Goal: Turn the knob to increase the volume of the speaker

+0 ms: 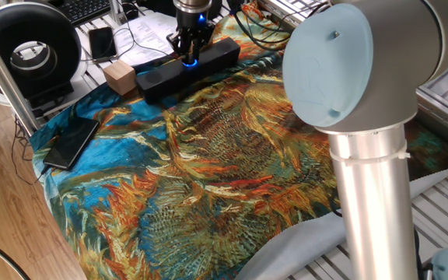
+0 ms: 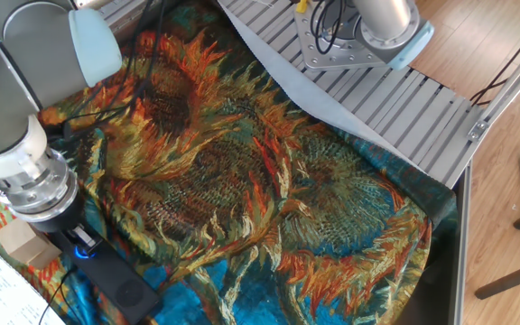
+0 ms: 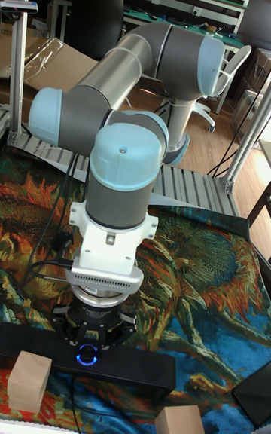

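Note:
The speaker (image 1: pixel 218 54) is a long black bar lying at the far edge of the sunflower cloth, with a tan wooden block (image 1: pixel 119 76) at its left end. Its knob (image 1: pixel 188 63) glows blue at the middle of the top face. My gripper (image 1: pixel 188 54) points straight down onto it, fingers closed around the dial. The other fixed view shows the gripper (image 2: pixel 78 244) over the blue-lit knob (image 2: pixel 84 252) on the speaker (image 2: pixel 126 291). In the tall fixed view the knob (image 3: pixel 88 356) shines just under the gripper (image 3: pixel 89 342), on the speaker (image 3: pixel 143 371).
A flat black smartphone (image 1: pixel 70 142) lies on the cloth's left edge. A big round black ring-shaped device (image 1: pixel 29 43) stands at the back left, beside papers and a second phone (image 1: pixel 102 43). The arm's large grey elbow (image 1: pixel 356 70) fills the right foreground.

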Robot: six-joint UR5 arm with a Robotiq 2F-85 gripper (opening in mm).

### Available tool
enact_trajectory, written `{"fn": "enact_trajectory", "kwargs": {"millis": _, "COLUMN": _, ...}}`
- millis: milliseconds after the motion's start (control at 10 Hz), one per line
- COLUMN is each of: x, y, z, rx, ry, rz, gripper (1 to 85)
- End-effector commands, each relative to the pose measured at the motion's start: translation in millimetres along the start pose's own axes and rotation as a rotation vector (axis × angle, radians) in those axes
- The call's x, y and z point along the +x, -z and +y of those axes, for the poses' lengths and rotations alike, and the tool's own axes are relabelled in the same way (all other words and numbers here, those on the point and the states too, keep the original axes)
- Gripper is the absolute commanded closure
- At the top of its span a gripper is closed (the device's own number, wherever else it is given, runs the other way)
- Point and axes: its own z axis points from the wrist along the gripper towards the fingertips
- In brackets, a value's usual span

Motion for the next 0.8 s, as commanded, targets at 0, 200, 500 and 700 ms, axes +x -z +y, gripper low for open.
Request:
{"fn": "enact_trajectory", "kwargs": {"millis": 0, "x": -3.3, "y": 2.7, "z": 1.7, "rx": 0.012, "ry": 0.018, "rz": -0.001, "gripper": 52.7}}
{"fn": "enact_trajectory", "kwargs": {"millis": 200, "x": -5.1, "y": 1.4, "z": 1.7, "rx": 0.011, "ry": 0.018, "rz": -0.004, "gripper": 53.0}}
{"fn": "enact_trajectory", "kwargs": {"millis": 500, "x": -8.9, "y": -0.1, "z": 2.8, "rx": 0.004, "ry": -0.011, "rz": -0.015, "gripper": 60.0}}
{"fn": "enact_trajectory", "kwargs": {"millis": 700, "x": -8.7, "y": 0.0, "z": 6.2, "rx": -0.01, "ry": -0.056, "rz": -0.015, "gripper": 60.3}}
